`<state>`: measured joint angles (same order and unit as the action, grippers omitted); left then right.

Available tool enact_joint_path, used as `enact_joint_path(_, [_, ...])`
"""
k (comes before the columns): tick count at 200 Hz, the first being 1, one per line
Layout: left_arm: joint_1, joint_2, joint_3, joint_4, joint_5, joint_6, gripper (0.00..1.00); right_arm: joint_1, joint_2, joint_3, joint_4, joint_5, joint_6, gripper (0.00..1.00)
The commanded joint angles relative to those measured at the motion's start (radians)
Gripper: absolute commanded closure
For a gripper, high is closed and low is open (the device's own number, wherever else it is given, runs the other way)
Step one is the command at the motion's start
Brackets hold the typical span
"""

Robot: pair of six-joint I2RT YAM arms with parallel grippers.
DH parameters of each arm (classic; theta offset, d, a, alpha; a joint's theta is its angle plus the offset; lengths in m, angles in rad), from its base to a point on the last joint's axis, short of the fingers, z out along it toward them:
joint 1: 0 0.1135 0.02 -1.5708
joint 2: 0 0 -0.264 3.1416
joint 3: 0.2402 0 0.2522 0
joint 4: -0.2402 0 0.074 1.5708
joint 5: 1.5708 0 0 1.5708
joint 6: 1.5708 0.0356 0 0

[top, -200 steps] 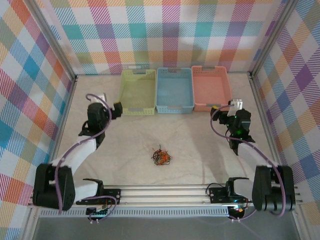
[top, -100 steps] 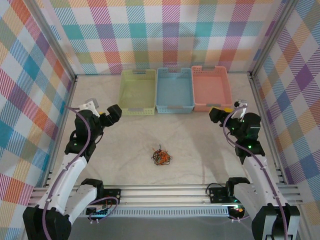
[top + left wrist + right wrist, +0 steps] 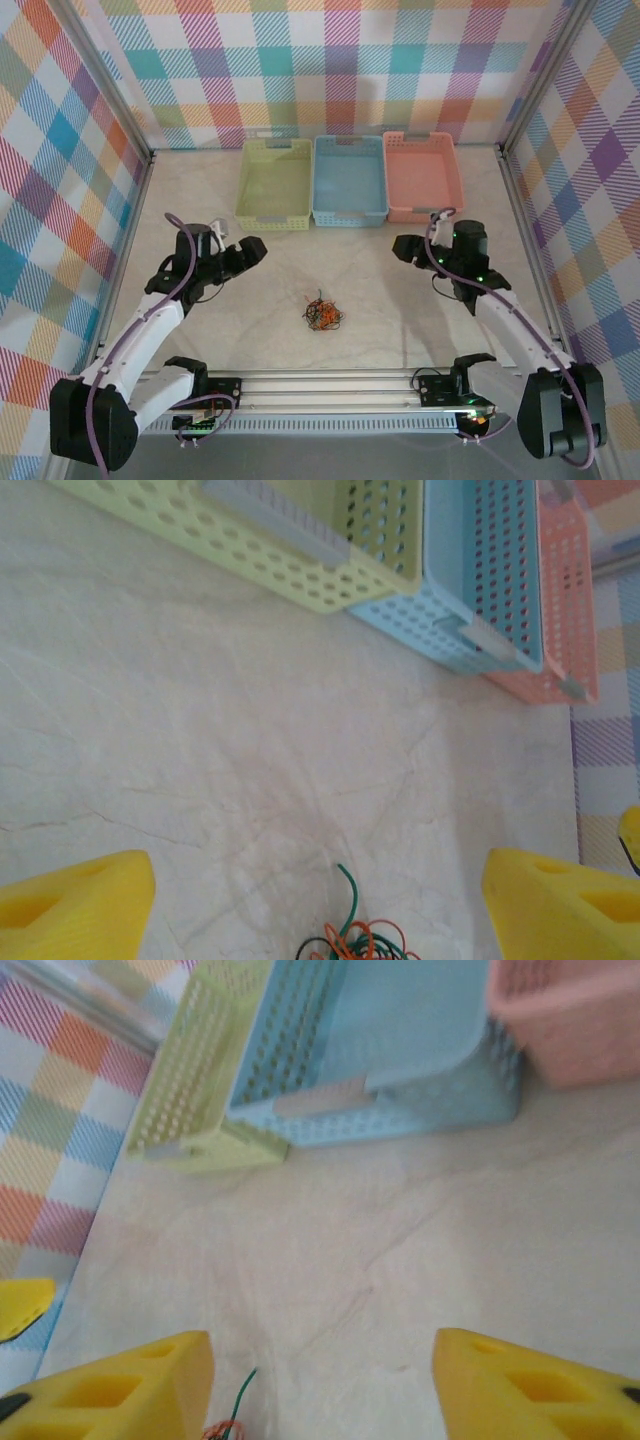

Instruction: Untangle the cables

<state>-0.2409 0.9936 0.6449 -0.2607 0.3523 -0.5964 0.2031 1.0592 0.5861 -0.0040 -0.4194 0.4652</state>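
Cables: one small knot of cables (image 3: 322,315) lies mid-desk (image 3: 260,320), between the arms and well short of the baskets (image 3: 349,214).
Left end effector (image 3: 250,248): fingers wide apart and empty, left of the knot.
Right end effector (image 3: 404,247): fingers apart and empty, right of the knot.
Risk: if both go for the one tight knot, they may clash. A pinch taking several strands at once could tighten it or lift the whole clump.
Top view: gives both arms' positions around the knot, but its strands blur together.
Left wrist view: a green strand (image 3: 347,905) arcs clear of the orange ones, a likely free end.
Right wrist view: a green tip at the lower edge.
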Motion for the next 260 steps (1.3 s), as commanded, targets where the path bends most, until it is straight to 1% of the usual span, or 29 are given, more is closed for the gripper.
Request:
enact_joint_path(1, [-0.080,0.033,-0.004,-0.007,0.032,-0.022,0.17,0.061,0.086,0.107,-0.059,-0.062,-0.081,0.43])
enact_joint_path(16, [-0.129,0.059,0.005,-0.009,0.017,-0.021,0.17,0.096,0.146,0.155,-0.089,-0.072,-0.112,0.45])
enact_joint_path(40, [-0.189,0.113,0.025,-0.008,0.013,-0.029,0.19,0.158,0.262,0.258,-0.156,-0.121,-0.184,0.46])
enact_joint_path(46, [-0.207,0.126,0.028,-0.008,0.010,-0.032,0.21,0.174,0.286,0.282,-0.175,-0.132,-0.215,0.49])
enact_joint_path(58, [-0.246,0.150,0.036,-0.009,0.005,-0.040,0.23,0.204,0.314,0.311,-0.191,-0.096,-0.263,0.49])
enact_joint_path(74, [-0.304,0.180,0.048,-0.009,-0.005,-0.042,0.25,0.209,0.323,0.296,-0.134,-0.081,-0.282,0.50])
enact_joint_path(78, [-0.320,0.186,0.051,-0.042,-0.012,-0.043,0.26,0.209,0.324,0.293,-0.124,-0.081,-0.286,0.50])
enact_joint_path(94, [-0.383,0.211,0.056,-0.052,-0.035,-0.048,0.27,0.209,0.323,0.265,-0.055,-0.122,-0.311,0.50])
enact_joint_path(109, [-0.434,0.236,0.058,-0.059,-0.056,-0.054,0.28,0.209,0.321,0.247,-0.021,-0.114,-0.318,0.50])
enact_joint_path(137, [-0.503,0.284,0.053,-0.055,-0.091,-0.064,0.29,0.210,0.308,0.206,0.035,-0.099,-0.326,0.50])
enact_joint_path(174, [-0.576,0.349,0.064,-0.044,-0.114,-0.069,0.36,0.210,0.294,0.164,0.084,-0.094,-0.323,0.50])
enact_joint_path(185, [-0.591,0.370,0.063,-0.029,-0.113,-0.074,0.41,0.210,0.287,0.153,0.093,-0.089,-0.326,0.50])
enact_joint_path(200, [-0.610,0.399,0.069,-0.026,-0.107,-0.077,0.46,0.210,0.278,0.139,0.107,-0.079,-0.327,0.50])
enact_joint_path(214, [-0.619,0.418,0.074,0.018,-0.111,-0.084,0.55,0.210,0.271,0.126,0.123,-0.077,-0.327,0.50])
enact_joint_path(233, [-0.620,0.431,0.080,0.032,-0.125,-0.088,0.70,0.210,0.264,0.110,0.150,-0.084,-0.323,0.50])
enact_joint_path(247, [-0.620,0.427,0.087,0.052,-0.126,-0.085,0.78,0.210,0.258,0.097,0.168,-0.092,-0.321,0.50])
enact_joint_path(260, [-0.620,0.420,0.105,0.046,-0.133,-0.072,0.88,0.211,0.251,0.085,0.191,-0.100,-0.317,0.50])
